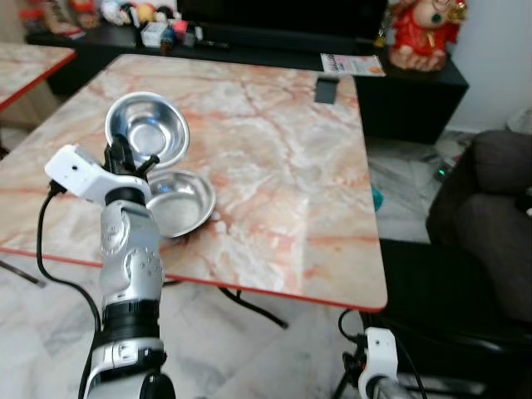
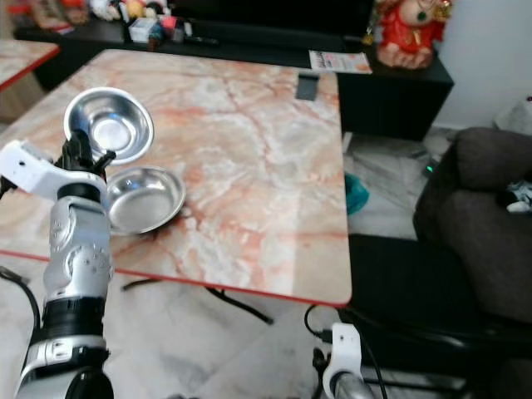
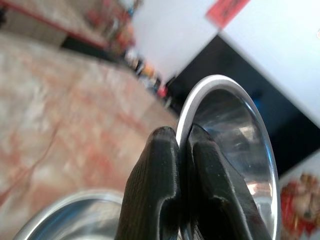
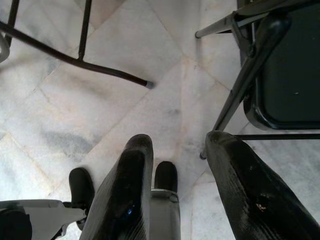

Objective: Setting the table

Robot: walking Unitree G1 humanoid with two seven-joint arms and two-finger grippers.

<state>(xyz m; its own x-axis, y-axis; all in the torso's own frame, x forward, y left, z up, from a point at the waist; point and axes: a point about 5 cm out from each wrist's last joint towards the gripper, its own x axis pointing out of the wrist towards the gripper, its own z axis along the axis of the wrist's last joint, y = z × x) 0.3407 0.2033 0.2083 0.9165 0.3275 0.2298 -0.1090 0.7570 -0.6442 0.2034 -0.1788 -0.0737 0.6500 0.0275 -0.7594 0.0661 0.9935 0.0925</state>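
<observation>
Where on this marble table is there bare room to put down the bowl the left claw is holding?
The left claw is shut on the rim of a steel bowl. The table's middle and right half are bare, from the second steel bowl across to the right edge. The small dark object takes the far right corner. The near-left corner is bare.

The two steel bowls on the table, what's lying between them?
Nothing: in the left eye view the held bowl, pinched by the left gripper, meets the flat bowl rim to rim.
</observation>
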